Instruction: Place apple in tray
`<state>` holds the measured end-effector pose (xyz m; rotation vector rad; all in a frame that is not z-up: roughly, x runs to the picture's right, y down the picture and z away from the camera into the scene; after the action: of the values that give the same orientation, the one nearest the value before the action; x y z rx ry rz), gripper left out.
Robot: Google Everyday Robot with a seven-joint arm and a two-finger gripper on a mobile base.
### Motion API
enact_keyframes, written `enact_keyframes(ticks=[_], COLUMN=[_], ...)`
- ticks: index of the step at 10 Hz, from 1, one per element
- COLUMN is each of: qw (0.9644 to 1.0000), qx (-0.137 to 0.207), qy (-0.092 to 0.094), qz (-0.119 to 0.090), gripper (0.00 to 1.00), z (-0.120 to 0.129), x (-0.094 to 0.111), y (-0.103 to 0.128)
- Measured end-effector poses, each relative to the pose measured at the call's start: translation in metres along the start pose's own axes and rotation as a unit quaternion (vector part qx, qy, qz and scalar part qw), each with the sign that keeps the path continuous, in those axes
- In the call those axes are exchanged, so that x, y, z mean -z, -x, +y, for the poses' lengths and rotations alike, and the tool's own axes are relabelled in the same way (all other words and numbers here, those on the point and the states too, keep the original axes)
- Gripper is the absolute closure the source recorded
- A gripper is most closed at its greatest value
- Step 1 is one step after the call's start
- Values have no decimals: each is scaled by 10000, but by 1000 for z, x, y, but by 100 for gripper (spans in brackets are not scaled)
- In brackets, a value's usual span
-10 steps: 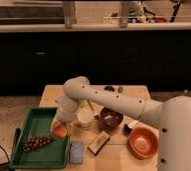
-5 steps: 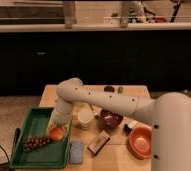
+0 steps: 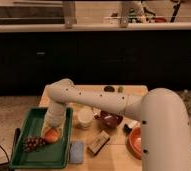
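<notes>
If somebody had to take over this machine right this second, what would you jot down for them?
Gripper: lowered into the tray, directly over the apple; whether it holds the fruit cannot be seen.
Apple: inside the tray's rim, just right of the grape bunch.
Done: the apple is at the tray.
Left: check that the apple rests on the tray floor and is released, then probably lift the arm straight up, clear of the grapes.
</notes>
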<state>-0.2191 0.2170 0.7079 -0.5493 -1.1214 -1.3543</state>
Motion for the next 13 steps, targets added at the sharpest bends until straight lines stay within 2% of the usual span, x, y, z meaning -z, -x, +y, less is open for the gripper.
enact_keyframes(ticks=[4,10,11,13], qw=[9998,9995,9993,9987], qx=[37,-23,-45,-71], qy=[145,248,275,386], qz=[-126,-215,-236,-319], gripper=[100,100,97,80], z=[-6,-3,-1,0], x=[-8,-13,-14,-19], y=[-4,-8,-9,-11])
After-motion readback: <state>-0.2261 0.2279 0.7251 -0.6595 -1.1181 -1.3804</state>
